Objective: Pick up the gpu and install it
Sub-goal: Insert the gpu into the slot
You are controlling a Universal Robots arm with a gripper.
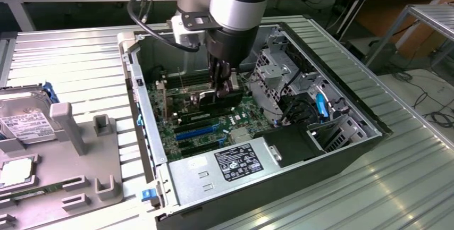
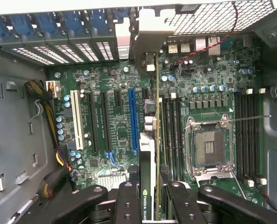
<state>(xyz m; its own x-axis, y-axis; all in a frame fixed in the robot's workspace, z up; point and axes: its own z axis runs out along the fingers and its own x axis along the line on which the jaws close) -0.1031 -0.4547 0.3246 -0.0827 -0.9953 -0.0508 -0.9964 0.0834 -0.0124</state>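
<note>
My gripper (image 1: 222,87) reaches down into the open computer case (image 1: 354,108) and is opening around the gpu (image 1: 211,102), a black-faced card on edge over the green motherboard (image 1: 206,134). In the wrist view the gpu (image 2: 149,149) appears edge-on, with a white-lettered label between my fingers (image 2: 128,200). Its metal bracket (image 2: 147,42) sits at the case's rear slot openings. The card runs alongside the long blue slot (image 2: 132,119). Whether its lower edge is seated in a slot I cannot tell.
The empty processor socket (image 2: 208,147) and memory slots (image 2: 250,135) lie beside the card. A power supply (image 1: 227,166) and drive cage (image 1: 277,76) crowd the case. On the exterior view's left, a grey fixture (image 1: 71,129) holds a hard drive (image 1: 21,121).
</note>
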